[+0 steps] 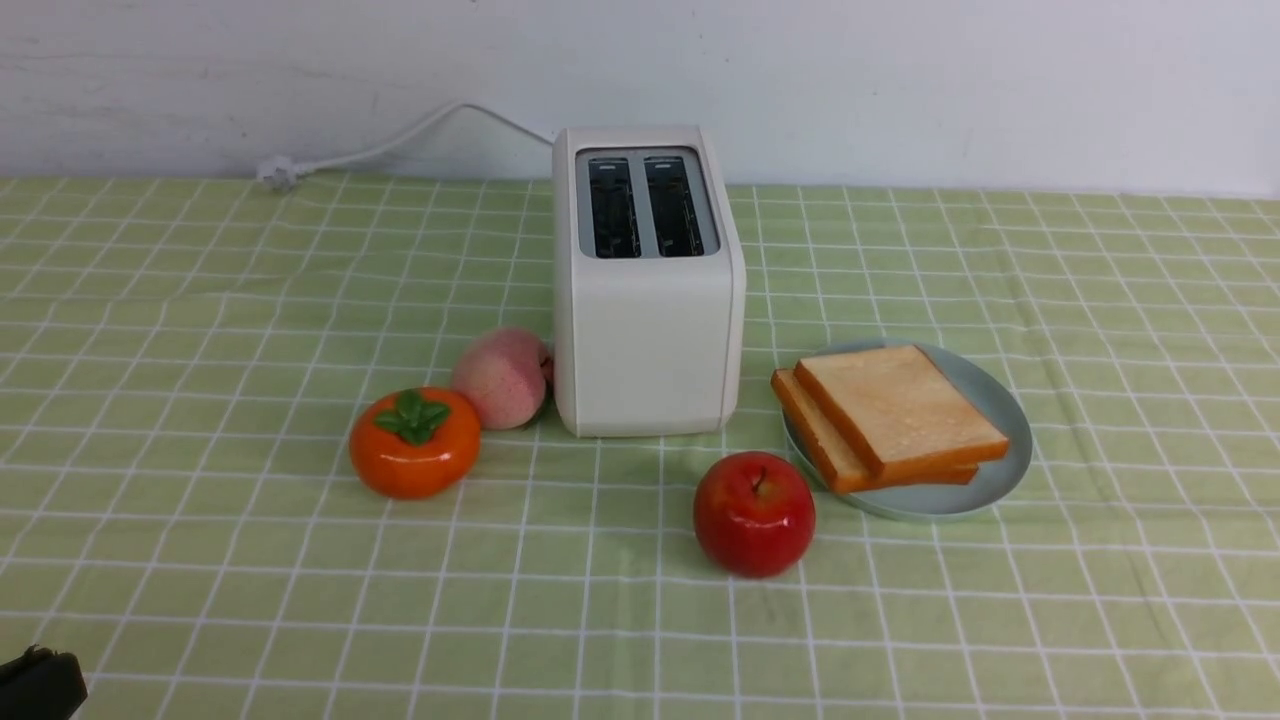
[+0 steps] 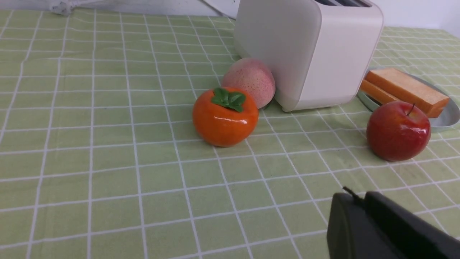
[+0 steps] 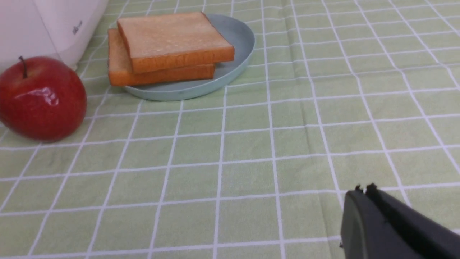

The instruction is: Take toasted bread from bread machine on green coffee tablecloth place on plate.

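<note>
Two slices of toasted bread [image 1: 900,405] lie stacked and offset on the pale blue-green plate [image 1: 1005,470], right of the cream bread machine [image 1: 645,340]. Both of its dark slots look empty. All of this stands on the green coffee tablecloth [image 1: 200,300]. My left gripper [image 2: 362,197] is shut and empty, high over the cloth near the front left corner, where the front view shows only its black tip [image 1: 40,685]. My right gripper [image 3: 363,190] is shut and empty too, hovering over bare cloth well short of the plate [image 3: 237,36]. It is outside the front view.
A red apple [image 1: 754,513] stands in front of the toaster, close to the plate's left rim. An orange persimmon [image 1: 414,442] and a pink peach [image 1: 502,377] sit at the toaster's left side. The white power cord [image 1: 400,140] runs along the back wall.
</note>
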`<state>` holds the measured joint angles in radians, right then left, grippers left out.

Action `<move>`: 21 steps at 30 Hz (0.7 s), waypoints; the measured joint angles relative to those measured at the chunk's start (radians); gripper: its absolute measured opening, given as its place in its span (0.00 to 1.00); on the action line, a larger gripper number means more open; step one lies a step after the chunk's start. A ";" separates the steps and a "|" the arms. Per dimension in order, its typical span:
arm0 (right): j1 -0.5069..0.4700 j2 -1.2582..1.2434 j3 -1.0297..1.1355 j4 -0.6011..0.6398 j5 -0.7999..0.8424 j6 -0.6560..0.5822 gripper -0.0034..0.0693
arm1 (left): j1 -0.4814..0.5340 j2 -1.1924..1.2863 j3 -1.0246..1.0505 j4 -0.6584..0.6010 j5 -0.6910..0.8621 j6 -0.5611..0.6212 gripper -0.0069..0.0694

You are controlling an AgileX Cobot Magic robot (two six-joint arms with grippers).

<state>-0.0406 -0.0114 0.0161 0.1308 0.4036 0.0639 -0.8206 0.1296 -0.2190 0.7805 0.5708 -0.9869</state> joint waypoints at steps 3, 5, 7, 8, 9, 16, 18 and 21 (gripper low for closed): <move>0.000 0.000 -0.001 -0.073 0.000 0.083 0.02 | 0.000 0.000 0.000 0.000 0.000 0.000 0.16; 0.000 0.000 -0.001 -0.111 0.000 0.113 0.03 | 0.000 0.000 0.000 0.000 0.000 0.000 0.16; 0.000 0.000 -0.001 -0.120 0.000 0.122 0.03 | 0.000 0.000 0.000 0.000 0.000 0.000 0.16; 0.000 0.000 -0.001 -0.120 -0.001 0.128 0.03 | 0.000 0.000 0.000 0.000 0.000 0.000 0.16; 0.000 0.000 -0.001 -0.119 -0.001 0.129 0.03 | 0.000 0.000 0.000 0.000 0.000 0.000 0.16; 0.000 0.000 -0.001 -0.119 -0.001 0.132 0.04 | 0.000 0.000 0.000 0.000 0.000 0.000 0.17; 0.000 0.000 -0.001 -0.119 -0.001 0.132 0.04 | 0.000 0.000 0.000 0.000 0.000 0.000 0.17; 0.000 0.000 -0.001 -0.119 -0.001 0.132 0.04 | 0.000 0.000 0.000 0.000 0.000 0.000 0.17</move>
<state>-0.0406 -0.0114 0.0152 0.0114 0.4029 0.1961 -0.8206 0.1296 -0.2190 0.7805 0.5708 -0.9869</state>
